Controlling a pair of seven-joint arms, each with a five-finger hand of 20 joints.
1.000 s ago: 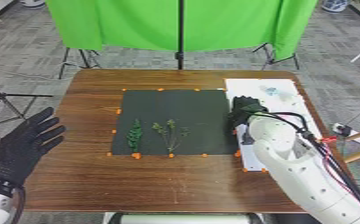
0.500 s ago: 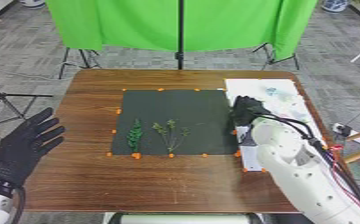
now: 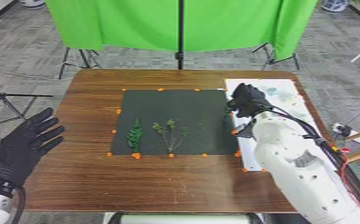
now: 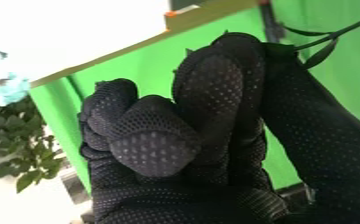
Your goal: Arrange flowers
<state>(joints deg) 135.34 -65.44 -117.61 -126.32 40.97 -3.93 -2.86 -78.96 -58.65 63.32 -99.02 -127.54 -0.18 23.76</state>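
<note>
My right hand point(image 3: 247, 101) is over the seam between the dark mat point(image 3: 181, 107) and the white sheet point(image 3: 246, 159). In the right wrist view my right hand point(image 4: 216, 105) pinches a thin leafy stem point(image 4: 338, 34) at its fingertips. Two sprigs lie apart on the mat's near half: a dense green one point(image 3: 135, 136) and a branching one point(image 3: 170, 136). A pale blue flower point(image 4: 9, 89) and green leaves point(image 4: 25, 137) show beyond the glove in the wrist view. At the table's left edge, my left hand point(image 3: 27, 145) is open, fingers straight and apart.
The brown table point(image 3: 159, 185) extends in front of the mat. Orange markers point(image 3: 136, 156) line the mat's edges. Behind the table hangs a green cloth point(image 3: 221, 30) with a black stand pole point(image 3: 181, 35) in front. Small pale blue pieces point(image 3: 272, 91) lie on the sheet's far part.
My right hand has risen a little, and its arm has followed. My left hand has stayed put.
</note>
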